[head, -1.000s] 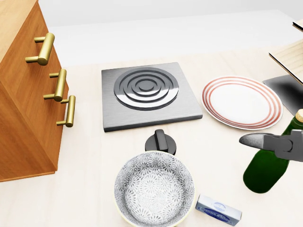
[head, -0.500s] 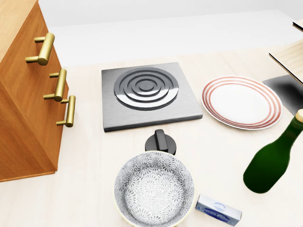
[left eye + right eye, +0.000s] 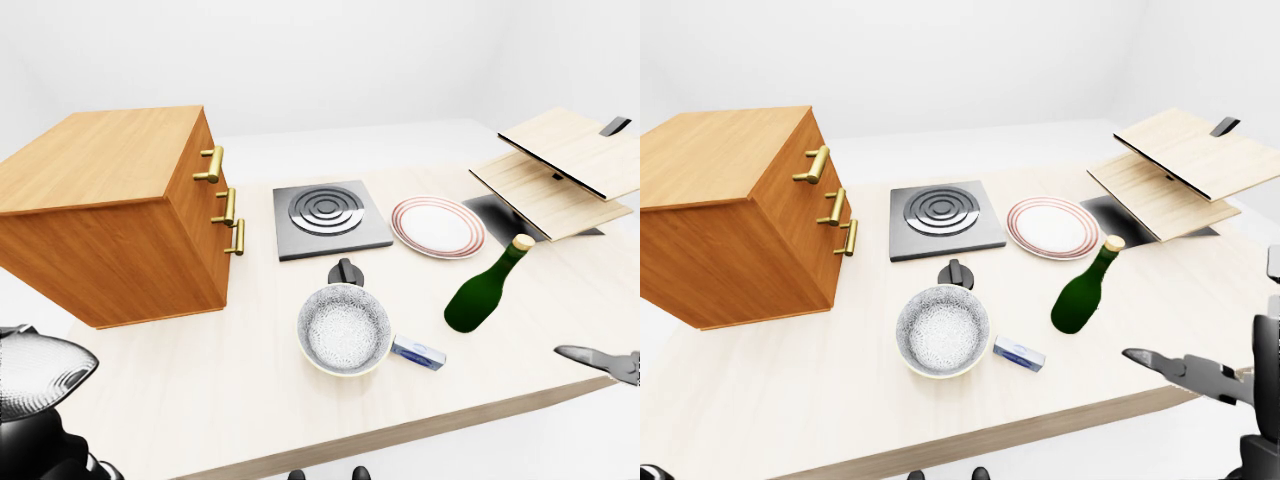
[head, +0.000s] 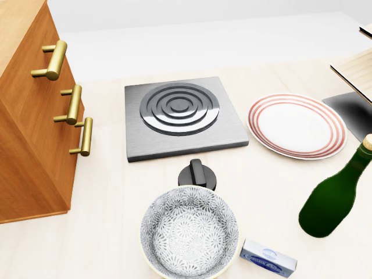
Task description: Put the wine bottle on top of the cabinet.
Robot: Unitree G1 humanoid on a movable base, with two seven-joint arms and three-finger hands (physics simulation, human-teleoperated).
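The green wine bottle (image 4: 334, 200) with a pale cork stands upright on the light table, at the right edge of the head view, and nothing holds it. The wooden cabinet (image 3: 110, 215) with three brass handles stands at the table's left, its flat top bare. My right hand (image 3: 1160, 365) hovers low at the right of the right-eye view, off the table's near edge, well below and right of the bottle (image 3: 1080, 295). Its fingers are spread with nothing in them. Only a grey part of my left arm (image 3: 40, 372) shows at the bottom left of the left-eye view.
Between cabinet and bottle lie a grey hob (image 4: 183, 116), a black knob (image 4: 197, 173), a patterned bowl (image 4: 189, 232) and a small blue box (image 4: 268, 257). A red-rimmed plate (image 4: 296, 125) lies above the bottle. Tilted wooden boards (image 3: 560, 165) stand at the far right.
My right hand, which reached across the bottle's neck a second ago, has drawn back out of the head view. The bottle stays where it was.
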